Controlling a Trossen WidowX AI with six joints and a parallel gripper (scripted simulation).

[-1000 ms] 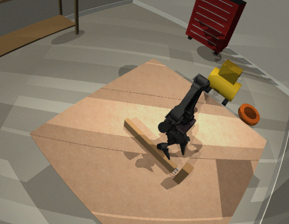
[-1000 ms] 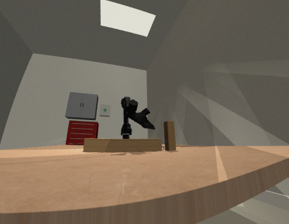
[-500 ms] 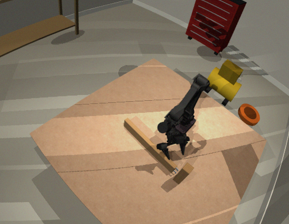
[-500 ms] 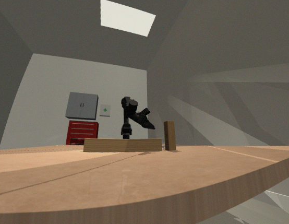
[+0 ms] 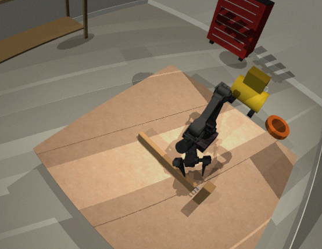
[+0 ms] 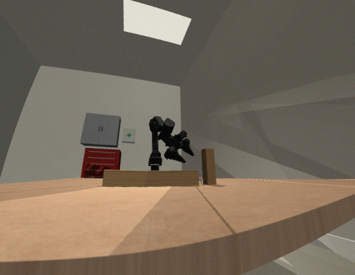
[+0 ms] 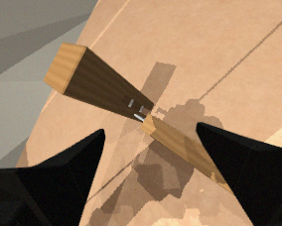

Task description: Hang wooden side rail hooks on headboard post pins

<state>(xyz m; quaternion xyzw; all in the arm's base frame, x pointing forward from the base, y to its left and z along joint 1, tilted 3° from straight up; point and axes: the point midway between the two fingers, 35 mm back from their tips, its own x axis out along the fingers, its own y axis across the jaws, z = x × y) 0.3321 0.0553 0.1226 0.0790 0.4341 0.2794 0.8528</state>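
Observation:
The wooden rail (image 5: 160, 154) (image 6: 148, 178) (image 7: 179, 141) lies along the table, its whole length low on the top. The headboard post (image 5: 202, 196) (image 6: 209, 166) (image 7: 99, 81) stands upright just beyond one rail end. Steel hooks (image 5: 196, 189) (image 7: 139, 118) stick out from that end toward the post's foot; whether they touch the post is unclear. Two small pale marks, apparently the pins (image 7: 131, 103), show on the post's dark face, beside and apart from the hooks. My gripper (image 5: 194, 176) (image 6: 189, 159) (image 7: 150, 129) is open and empty, above the rail's hook end; the rail passes below the right finger in the wrist view.
The arm's base (image 5: 208, 142) stands on the table (image 5: 111, 169) beside the rail. Beyond the table edge are a yellow tank (image 5: 246, 94), an orange ring (image 5: 270, 129) and a red tool cabinet (image 5: 240, 21) (image 6: 103, 154). A wooden shelf unit (image 5: 41, 38) stands at the far left.

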